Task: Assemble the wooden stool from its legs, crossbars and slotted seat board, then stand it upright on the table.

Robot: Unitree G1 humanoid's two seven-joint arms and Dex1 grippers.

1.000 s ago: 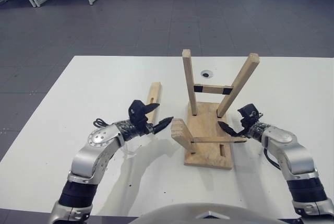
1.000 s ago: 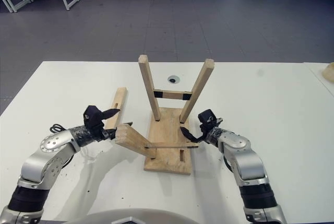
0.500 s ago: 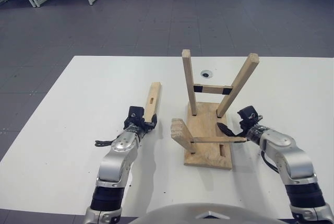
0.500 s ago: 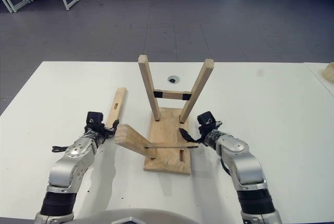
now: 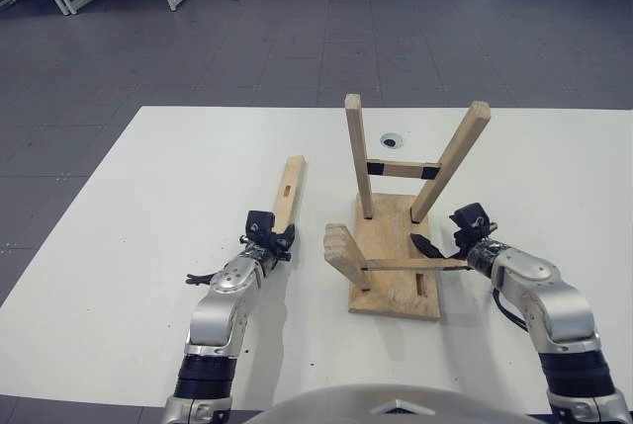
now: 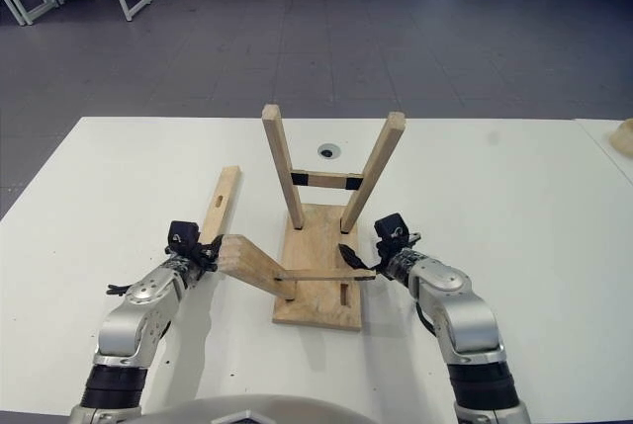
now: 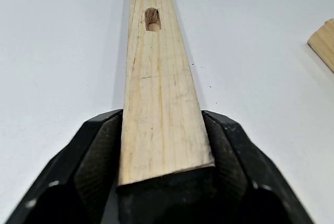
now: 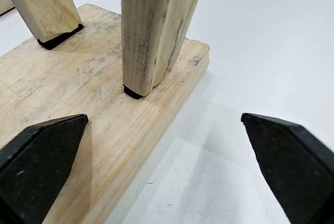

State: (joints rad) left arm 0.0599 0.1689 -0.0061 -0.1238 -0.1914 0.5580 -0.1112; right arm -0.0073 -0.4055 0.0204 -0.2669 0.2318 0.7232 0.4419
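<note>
The slotted seat board [image 5: 388, 286] lies flat on the white table. Two legs stand in its far slots, the left leg [image 5: 359, 157] and the right leg [image 5: 453, 159], joined by a crossbar [image 5: 401, 169]. At the board's near left a third leg [image 5: 345, 256] leans tilted, with a thin crossbar [image 5: 413, 266] sticking out of it to the right. A loose leg [image 5: 289, 190] lies flat to the left of the board; my left gripper [image 5: 268, 241] is shut on its near end, fingers [image 7: 96, 151] pressed against both sides. My right gripper [image 5: 445, 236] stands open by the board's right edge [image 8: 172, 83], close to the right leg's foot.
A round cable hole [image 5: 393, 137] sits in the table behind the stool. A small wooden piece [image 6: 623, 135] lies at the far right table edge. Bare tabletop [image 5: 158, 207] stretches to the left and right of the parts.
My left gripper has swung away from the tilted leg to the near end of the loose leg and shut on it. The right arm has barely moved.
</note>
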